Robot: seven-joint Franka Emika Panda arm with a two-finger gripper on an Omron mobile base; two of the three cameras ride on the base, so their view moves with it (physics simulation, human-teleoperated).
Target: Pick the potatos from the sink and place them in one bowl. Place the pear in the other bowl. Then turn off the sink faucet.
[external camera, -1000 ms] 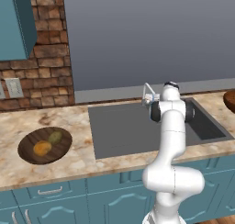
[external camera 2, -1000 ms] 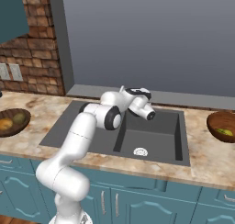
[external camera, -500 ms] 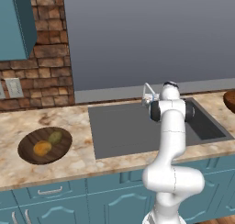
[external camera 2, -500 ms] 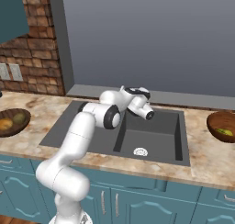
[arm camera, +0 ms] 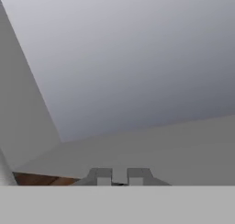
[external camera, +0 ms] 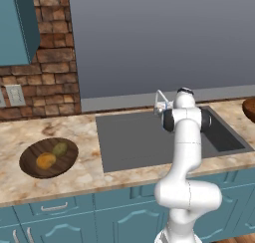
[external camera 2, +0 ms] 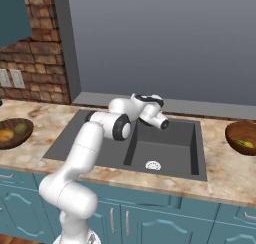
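The sink faucet (external camera: 160, 101) arches toward the sink (external camera: 134, 142); the tool (arm camera: 119, 178) sits nearly clenched.

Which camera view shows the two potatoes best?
The left base view: both potatoes lie plainly in the dark wooden bowl. The right base view shows them small at its left edge; the hand view faces the wall.

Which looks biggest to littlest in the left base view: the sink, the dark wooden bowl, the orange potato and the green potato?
1. The sink, by far the largest.
2. The dark wooden bowl.
3. The orange potato and the green potato look alike in size, so no ranking between them.
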